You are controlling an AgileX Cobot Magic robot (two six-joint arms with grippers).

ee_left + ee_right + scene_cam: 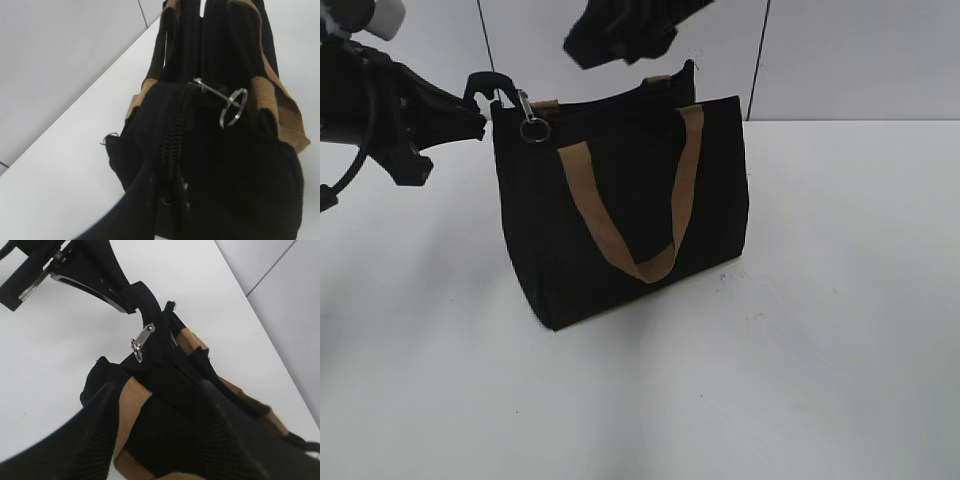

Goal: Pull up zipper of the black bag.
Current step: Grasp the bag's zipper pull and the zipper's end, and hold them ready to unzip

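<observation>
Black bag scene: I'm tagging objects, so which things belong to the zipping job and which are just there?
Job:
bag
zipper
ring pull
left gripper, clamped on the corner tab
right gripper, open

Just there:
tan handles
table

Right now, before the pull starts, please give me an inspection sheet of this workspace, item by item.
Surface: white table, bare around the bag.
Job's things: black bag stands upright; zipper runs along its top edge, and the silvery ring pull sits near the left corner of the exterior view.
Clutter: nothing seen.
Claws: left claw is closed on the black tab at the bag's top corner; right claw hovers open above the bag, touching nothing.
Cables: one black cable loops under the left arm.
Surroundings: pale wall panels with dark seams.
</observation>
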